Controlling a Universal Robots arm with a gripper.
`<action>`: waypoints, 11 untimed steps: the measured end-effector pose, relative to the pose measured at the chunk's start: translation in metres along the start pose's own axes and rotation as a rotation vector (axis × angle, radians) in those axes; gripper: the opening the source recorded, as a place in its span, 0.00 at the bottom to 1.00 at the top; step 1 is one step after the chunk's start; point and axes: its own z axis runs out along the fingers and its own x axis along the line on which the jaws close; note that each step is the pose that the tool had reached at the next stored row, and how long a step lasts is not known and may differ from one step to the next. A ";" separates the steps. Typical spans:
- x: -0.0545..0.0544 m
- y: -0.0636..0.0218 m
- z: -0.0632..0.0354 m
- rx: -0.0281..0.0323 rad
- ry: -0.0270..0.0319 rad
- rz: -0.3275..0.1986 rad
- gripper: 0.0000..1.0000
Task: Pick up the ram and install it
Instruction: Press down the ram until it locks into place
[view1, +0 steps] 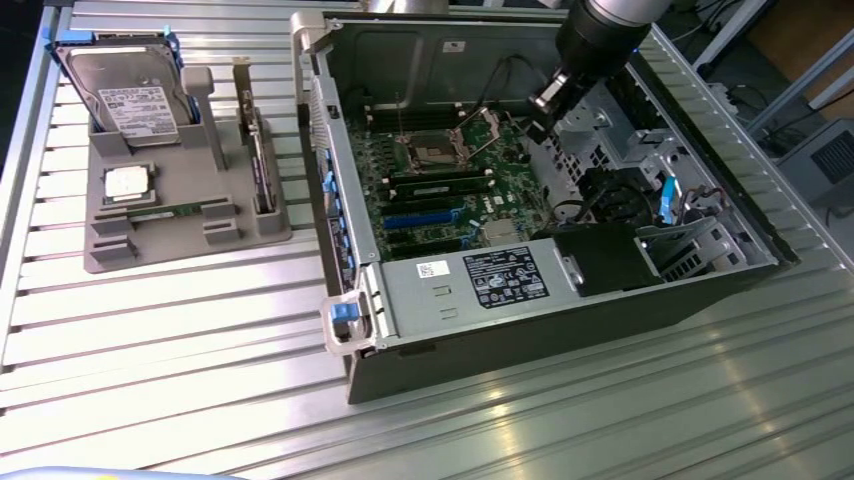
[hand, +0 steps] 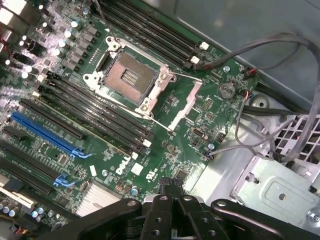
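Ram: the ram (view1: 163, 212) is a thin green stick resting in a groove of the grey parts tray (view1: 127, 250), near the tray's front edge, just below the square silver processor (view1: 126, 184).
Long axis: it runs roughly across the exterior view, left to right, much like the black memory slots (view1: 430, 178) on the board.
Neighbours: a hard drive (view1: 134, 100) stands at the back of the tray and an upright expansion card (view1: 256, 150) at its right side.
Ram to jaws: well apart. The stick is outside the computer case (view1: 561, 320), off to the exterior view's left, with the case wall between them.
Gripper: the gripper (view1: 537, 128) hangs over the open case, well above the motherboard's right end, away from the empty processor socket (hand: 131, 77).
Jaws: pressed together with nothing between them, as far as I can judge from the wrist view, where the gripper (hand: 172, 192) points at bare board.
Counter: the slatted metal counter (view1: 200, 330) carries both tray and case.
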 end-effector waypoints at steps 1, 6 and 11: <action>0.000 0.0000 0.0000 0.0002 -0.0005 0.012 0.10; 0.000 0.0000 0.0000 0.0014 -0.0041 0.100 0.10; 0.000 0.0000 0.0000 0.0026 -0.0074 0.184 0.10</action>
